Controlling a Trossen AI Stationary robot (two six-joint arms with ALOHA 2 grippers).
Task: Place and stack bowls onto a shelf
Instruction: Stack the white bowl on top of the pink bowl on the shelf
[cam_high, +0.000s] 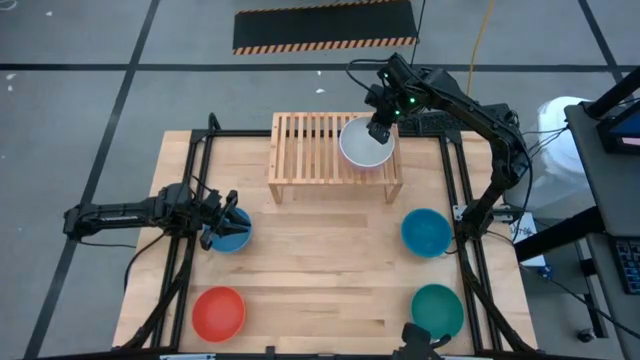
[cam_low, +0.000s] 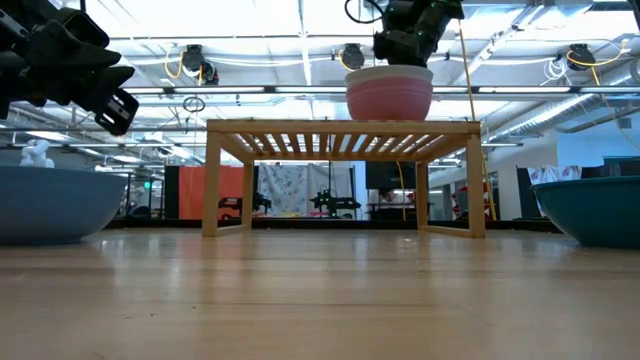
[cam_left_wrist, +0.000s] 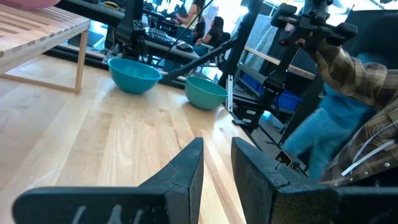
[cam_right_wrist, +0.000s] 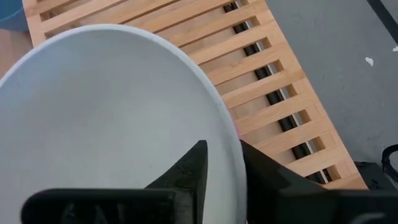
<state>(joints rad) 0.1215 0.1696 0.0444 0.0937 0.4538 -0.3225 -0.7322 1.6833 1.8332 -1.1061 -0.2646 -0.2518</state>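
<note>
Smooth, faintly glossy white round plastic bowl (cam_right_wrist: 112, 124) sits on the matt light-wood slatted shelf (cam_high: 310, 150), which stands upon the satin-sheened pale wooden plank tabletop (cam_high: 320, 270).

We see the shelf (cam_low: 343, 135) at the table's back edge, a white bowl (cam_low: 389, 72) nested in a pink bowl (cam_low: 389, 98) atop it, the right gripper (cam_low: 400, 45) just above them.

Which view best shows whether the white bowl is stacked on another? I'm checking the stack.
The low view: the white bowl shows as a rim nested in the pink bowl on the shelf. The high view and right wrist view show only its white inside; the left wrist view shows none of the white bowl.
</note>
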